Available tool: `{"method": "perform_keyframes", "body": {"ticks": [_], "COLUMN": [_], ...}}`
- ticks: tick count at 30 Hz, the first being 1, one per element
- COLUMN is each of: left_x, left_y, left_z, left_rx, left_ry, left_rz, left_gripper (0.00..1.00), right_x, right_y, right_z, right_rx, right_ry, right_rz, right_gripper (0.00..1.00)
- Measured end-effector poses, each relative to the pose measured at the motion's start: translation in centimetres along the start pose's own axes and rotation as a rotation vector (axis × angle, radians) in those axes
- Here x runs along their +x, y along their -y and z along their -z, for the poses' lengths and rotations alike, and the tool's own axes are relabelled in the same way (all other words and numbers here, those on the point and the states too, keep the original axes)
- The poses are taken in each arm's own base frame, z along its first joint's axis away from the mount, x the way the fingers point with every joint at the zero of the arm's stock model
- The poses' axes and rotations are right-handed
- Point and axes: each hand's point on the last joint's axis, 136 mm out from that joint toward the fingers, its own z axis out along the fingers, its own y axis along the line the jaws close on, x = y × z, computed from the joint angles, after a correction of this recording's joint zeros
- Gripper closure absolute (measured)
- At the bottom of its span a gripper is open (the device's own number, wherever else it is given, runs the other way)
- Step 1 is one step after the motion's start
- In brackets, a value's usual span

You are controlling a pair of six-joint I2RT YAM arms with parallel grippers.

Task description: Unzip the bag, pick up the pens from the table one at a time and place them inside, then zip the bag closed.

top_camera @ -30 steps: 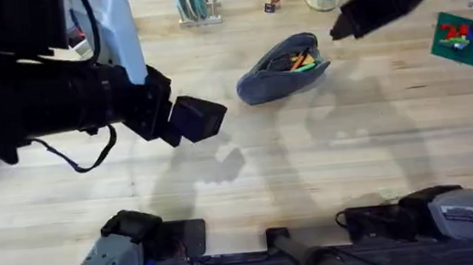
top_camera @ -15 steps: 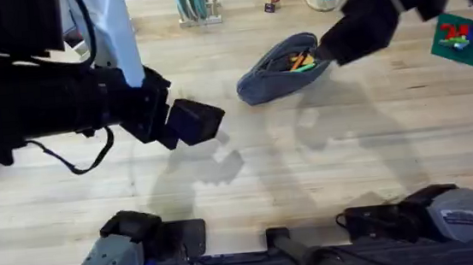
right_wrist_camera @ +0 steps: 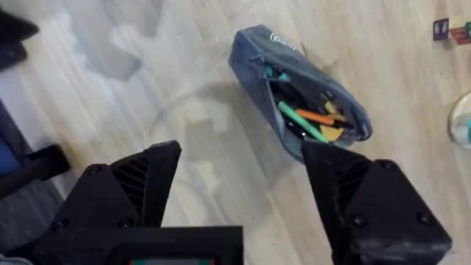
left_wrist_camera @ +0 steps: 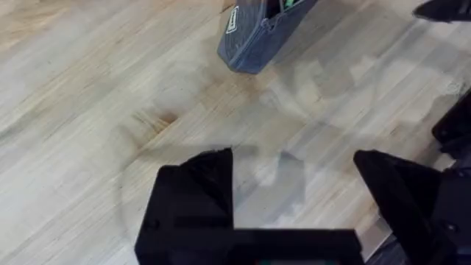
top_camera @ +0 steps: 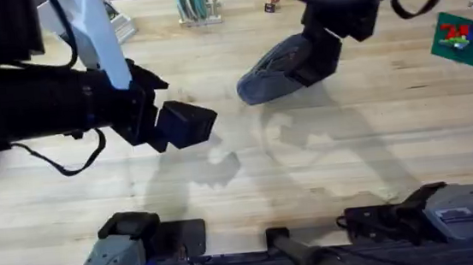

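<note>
Your right gripper (right_wrist_camera: 243, 195), open and empty, hung right over the unzipped bag (right_wrist_camera: 294, 92), whose length ran across its fingers; your left gripper (left_wrist_camera: 294, 195), also open and empty, stood well apart.

The large light wooden plank table (top_camera: 325, 159) carries an oblong grey-blue fabric pouch (top_camera: 270, 76) toward one o'clock from its middle. A green block-covered plate (top_camera: 468, 37) lies at two o'clock, a ringed rack (top_camera: 195, 6) at twelve.

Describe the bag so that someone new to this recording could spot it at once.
On the light wooden table, look toward the far middle, under the right tool. The bag is an oblong grey-blue fabric pouch lying there unzipped, the one soft thing, with an orange pen and a green pen inside.
</note>
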Motion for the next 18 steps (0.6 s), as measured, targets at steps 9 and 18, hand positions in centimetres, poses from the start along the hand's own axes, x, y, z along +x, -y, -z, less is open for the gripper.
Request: {"method": "perform_keyframes", "body": {"ticks": [9, 18], "left_x": [-0.1, 0.0], "left_y": [0.3, 0.3], "left_z": [0.0, 0.0], "left_rx": [0.015, 0.018], "left_ry": [0.006, 0.004], "left_rz": [-0.011, -0.009], "left_gripper": [0.008, 0.008], "right_x": [-0.4, -0.3], "right_y": [0.9, 1.4], "right_z": [-1.4, -3.8], "right_rx": [0.009, -0.026], "right_ry": [-0.014, -0.059], "right_rz": [0.065, 0.219], "right_gripper": [0.005, 0.005]}}
